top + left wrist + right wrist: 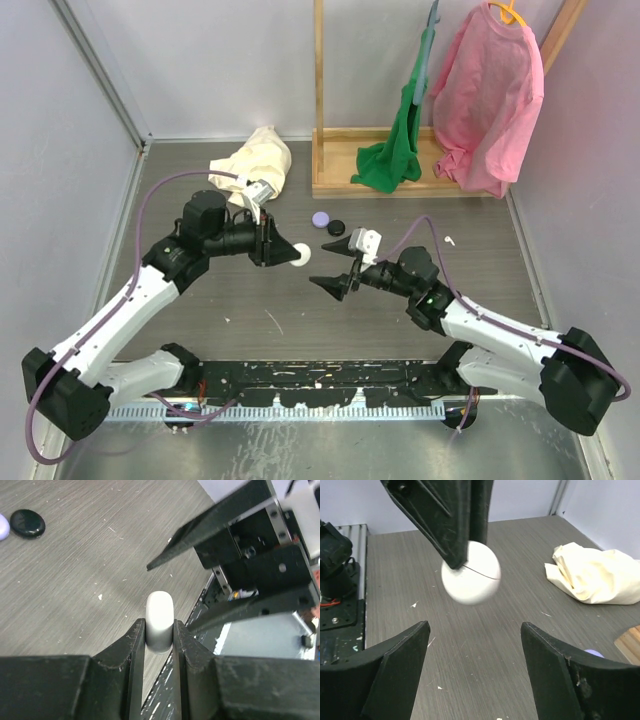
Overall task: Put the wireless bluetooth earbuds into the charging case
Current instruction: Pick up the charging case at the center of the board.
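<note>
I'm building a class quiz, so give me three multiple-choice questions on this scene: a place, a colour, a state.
1. Where is the white charging case? A. On the table B. In the left gripper C. On a shelf
2. What colour is the rightmost hanging garment? A. Pink B. Blue C. Yellow
3. How is the right gripper? A. Shut on the case B. Shut on cloth C. Open
Answers: B, its fingers pinch the case; A, it is plainly pink; C, its fingers stand apart with nothing between them.
</note>
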Controlling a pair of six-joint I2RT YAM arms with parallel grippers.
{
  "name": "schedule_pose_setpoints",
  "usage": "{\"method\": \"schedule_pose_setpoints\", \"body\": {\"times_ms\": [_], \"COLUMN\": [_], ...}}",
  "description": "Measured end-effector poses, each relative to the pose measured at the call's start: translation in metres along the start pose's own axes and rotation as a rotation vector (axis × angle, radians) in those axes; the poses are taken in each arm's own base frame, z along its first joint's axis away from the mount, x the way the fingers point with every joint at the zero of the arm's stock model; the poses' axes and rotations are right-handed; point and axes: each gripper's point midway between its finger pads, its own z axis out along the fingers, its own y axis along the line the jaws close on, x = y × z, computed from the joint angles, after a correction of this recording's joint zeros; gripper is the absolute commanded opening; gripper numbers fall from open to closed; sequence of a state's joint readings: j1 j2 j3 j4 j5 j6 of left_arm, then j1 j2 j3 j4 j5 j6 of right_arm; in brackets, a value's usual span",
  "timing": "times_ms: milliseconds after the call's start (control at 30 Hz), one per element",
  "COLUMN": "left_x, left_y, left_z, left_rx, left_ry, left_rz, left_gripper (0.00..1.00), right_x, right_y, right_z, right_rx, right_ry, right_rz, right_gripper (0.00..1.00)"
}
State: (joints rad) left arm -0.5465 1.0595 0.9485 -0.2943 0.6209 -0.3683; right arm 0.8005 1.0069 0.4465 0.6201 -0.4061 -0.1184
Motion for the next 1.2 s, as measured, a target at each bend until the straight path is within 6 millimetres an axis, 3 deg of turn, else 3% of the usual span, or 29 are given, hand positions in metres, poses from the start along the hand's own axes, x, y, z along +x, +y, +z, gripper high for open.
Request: {"method": "schedule_pose_setpoints", "body": {"times_ms": [300, 533, 867, 1200], "left_x": [0.003, 0.006, 0.011, 0.014], "left_y": [-0.023, -0.044, -0.057, -0.058], "left_z": [-0.023, -0.026, -0.027, -0.025], "left_rx": [0.087, 0.165, 0.212, 0.222], "left_ry": [0.028, 0.033, 0.057, 0.067], "left_rz": [0.253, 0.413, 0.522, 0.546], "left_gripper": [0.09, 0.09, 0.09, 0.09], "right_x": [-0.009, -0.02, -0.042, -0.042], "right_y": [0.021, 0.034, 0.04, 0.046], "right_z": [-0.004, 0.003, 0.005, 0.007], "right_rx": [-0.17, -0.262, -0.314, -0.359], "right_ry": [-0.037, -0.075, -0.147, -0.152], "right_rz": [0.146, 0.235, 0.278, 0.324], "right_gripper": [0.75, 0.69, 0.59, 0.48]}}
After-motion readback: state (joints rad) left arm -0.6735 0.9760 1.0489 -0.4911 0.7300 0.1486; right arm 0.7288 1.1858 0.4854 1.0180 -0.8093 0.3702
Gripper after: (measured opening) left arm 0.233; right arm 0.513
